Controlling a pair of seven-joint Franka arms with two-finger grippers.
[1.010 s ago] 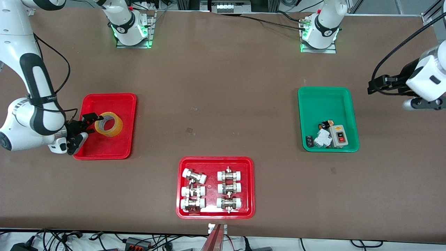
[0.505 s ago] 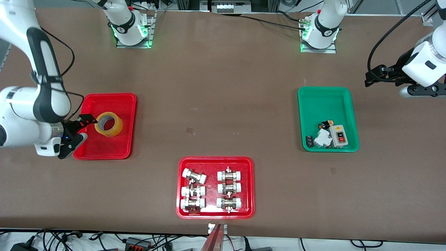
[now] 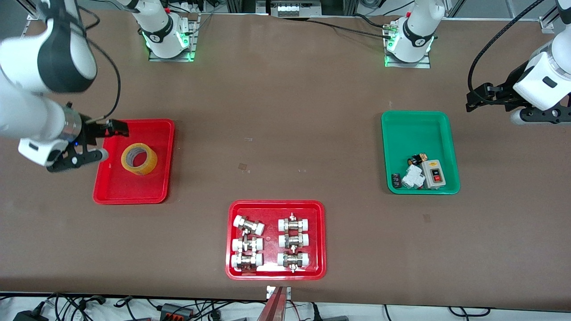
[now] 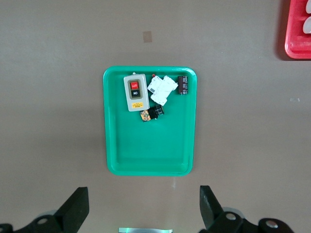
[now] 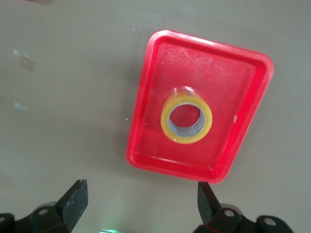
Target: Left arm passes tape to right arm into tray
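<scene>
From the front camera, the yellow tape (image 3: 139, 158) lies flat in the small red tray (image 3: 134, 191) at the right arm's end of the table. The right gripper (image 3: 107, 141) is up in the air over the edge of that tray, its two fingers spread wide and holding nothing. The left gripper (image 3: 488, 99) is in the air over the bare table at the left arm's end, near the green tray (image 3: 417, 127), which has a few small parts in it. A wider red tray (image 3: 275, 207) full of metal fittings sits nearer to the camera, between the other two. In the left wrist view, the left gripper (image 4: 144, 208) has its fingers wide apart and empty, with the green tray (image 4: 148, 160) below it. In the right wrist view, the right gripper (image 5: 141, 200) is spread wide too, and the tape (image 5: 186, 121) rests in the middle of the small red tray (image 5: 160, 165), not touched by the fingers.
</scene>
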